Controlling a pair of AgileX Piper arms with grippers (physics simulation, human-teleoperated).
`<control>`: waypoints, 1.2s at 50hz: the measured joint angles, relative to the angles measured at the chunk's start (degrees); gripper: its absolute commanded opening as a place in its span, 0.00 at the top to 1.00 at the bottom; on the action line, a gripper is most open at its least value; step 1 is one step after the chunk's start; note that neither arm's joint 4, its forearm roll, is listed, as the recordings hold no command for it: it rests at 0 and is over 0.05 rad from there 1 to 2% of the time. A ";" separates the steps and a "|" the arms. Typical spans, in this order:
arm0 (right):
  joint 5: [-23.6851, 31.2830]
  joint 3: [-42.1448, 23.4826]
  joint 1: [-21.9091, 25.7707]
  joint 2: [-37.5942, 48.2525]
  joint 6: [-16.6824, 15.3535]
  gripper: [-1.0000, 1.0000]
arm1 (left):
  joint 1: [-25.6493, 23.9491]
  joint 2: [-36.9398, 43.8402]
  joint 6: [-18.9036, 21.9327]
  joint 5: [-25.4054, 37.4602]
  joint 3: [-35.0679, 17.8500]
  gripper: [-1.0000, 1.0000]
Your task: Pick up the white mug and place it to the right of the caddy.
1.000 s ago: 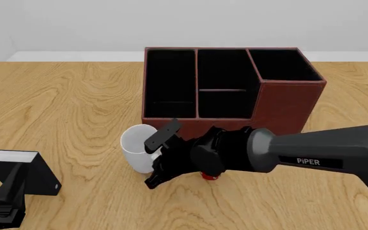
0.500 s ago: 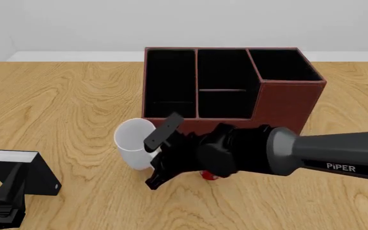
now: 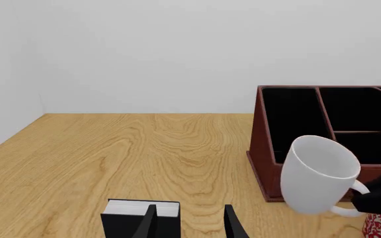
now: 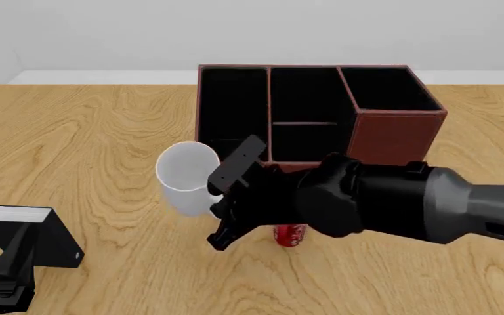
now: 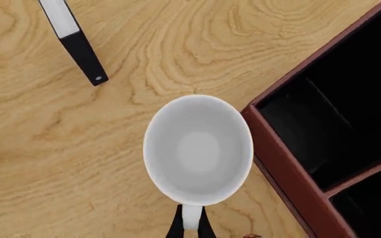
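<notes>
1. Left gripper idles near-left, fingers apart, beside the black box.
2. Mug hangs tilted, just left-near of the caddy.
3. Right gripper pinches its handle; carry high, clearing the red can and caddy.

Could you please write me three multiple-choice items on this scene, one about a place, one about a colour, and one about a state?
1. Where is the white mug?
A. inside the caddy
B. at the caddy's front left corner
C. to the caddy's right

2. What colour is the small can under the right arm?
A. red
B. blue
C. green

3. The right gripper is:
A. open, away from the mug
B. shut on the mug's handle
C. out of view

Key: B, the mug hangs by that corner; A, red shows below the wrist; B, the fingers pinch the handle.
</notes>
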 measured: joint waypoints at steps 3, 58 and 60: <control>0.21 0.36 -0.33 -1.03 -0.11 1.00 | 0.00 0.00 0.00 0.00 0.00 0.00; 7.11 5.41 -10.06 -20.99 -0.86 1.00 | 0.00 0.00 0.00 0.00 0.00 0.00; 7.51 5.72 -10.75 -21.95 -0.86 1.00 | 0.00 0.00 0.00 0.00 0.00 0.00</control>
